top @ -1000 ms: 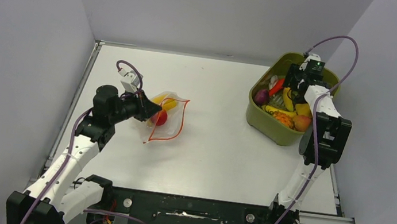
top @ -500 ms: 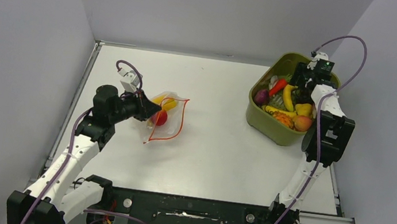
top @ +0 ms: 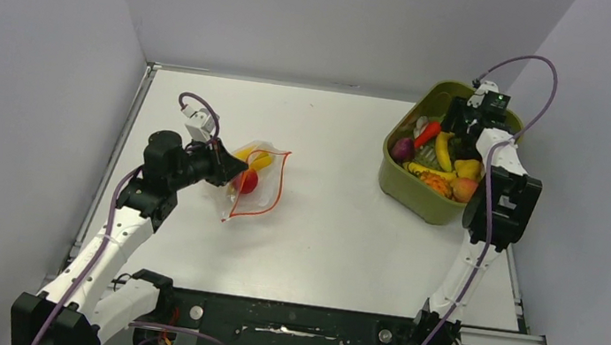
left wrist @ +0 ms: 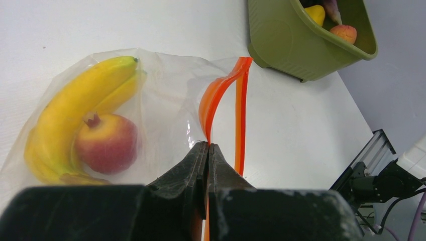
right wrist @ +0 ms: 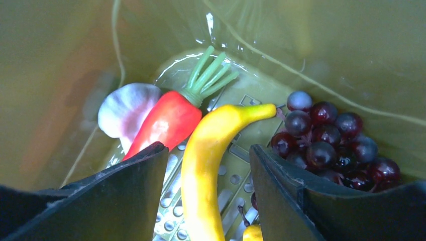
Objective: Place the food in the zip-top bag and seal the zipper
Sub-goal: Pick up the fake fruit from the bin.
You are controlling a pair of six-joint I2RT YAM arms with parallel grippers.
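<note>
The clear zip-top bag [top: 257, 186] lies on the table's left half, mouth facing right. Inside it lie yellow bananas [left wrist: 75, 103] and a red round fruit [left wrist: 106, 143]. My left gripper [left wrist: 207, 145] is shut on the near strip of the orange-red zipper [left wrist: 241, 108], lifting that edge so the mouth gapes. My right gripper [right wrist: 207, 148] hangs open inside the olive bin [top: 410, 195], fingers on either side of a yellow banana [right wrist: 223, 125] with gaps on both sides. In the top view this gripper [top: 461, 129] is in the bin's far half.
Around the banana in the bin lie a red carrot with green stalks [right wrist: 168, 120], a white garlic bulb [right wrist: 125, 110] and dark grapes [right wrist: 331, 140]. More toy food fills the bin's near half [top: 447, 184]. Grey walls close in the table on three sides.
The right wrist has shifted only slightly. The left arm and bag have not moved.
</note>
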